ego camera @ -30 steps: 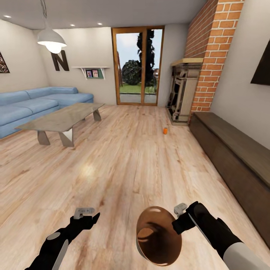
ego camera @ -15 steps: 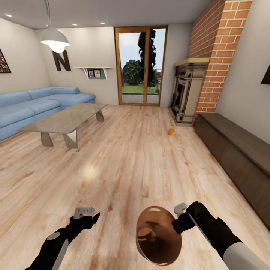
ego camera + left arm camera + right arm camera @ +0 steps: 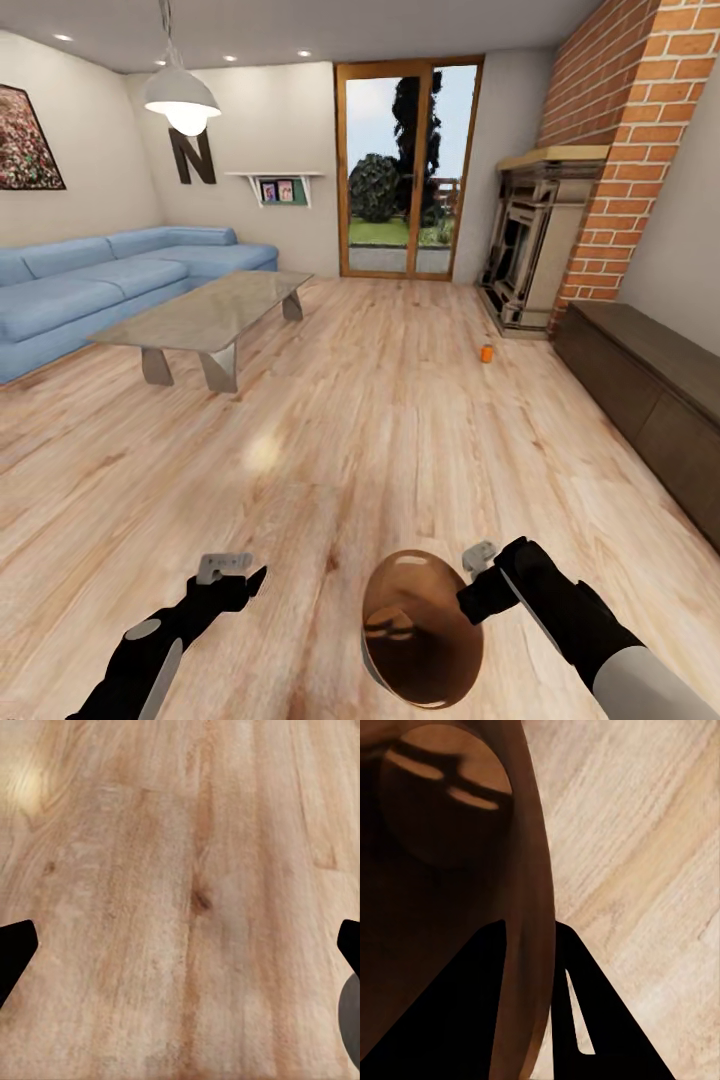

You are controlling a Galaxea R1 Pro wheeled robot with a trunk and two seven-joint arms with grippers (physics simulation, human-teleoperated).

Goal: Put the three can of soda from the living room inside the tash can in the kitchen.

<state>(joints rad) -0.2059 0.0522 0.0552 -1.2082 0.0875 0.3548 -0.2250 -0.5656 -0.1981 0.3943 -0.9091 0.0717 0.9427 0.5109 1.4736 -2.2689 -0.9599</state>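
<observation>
A blue sofa (image 3: pixel 110 275) and glass coffee table (image 3: pixel 205 315) were seen at the left. The left gripper (image 3: pixel 228 570) was held over the wood floor (image 3: pixel 340 440), fingers spread wide. The trash can (image 3: pixel 420 630) was gripped at its rim by the right gripper (image 3: pixel 478 580). An orange soda can (image 3: pixel 486 353) stood on the floor near the fireplace (image 3: pixel 535 245).

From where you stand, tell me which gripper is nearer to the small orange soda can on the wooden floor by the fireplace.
Right. The right gripper, clamped on the copper-lined bin's rim, sits below the orange soda can, nearly in line with it; the left gripper hangs open farther off to the left.
</observation>
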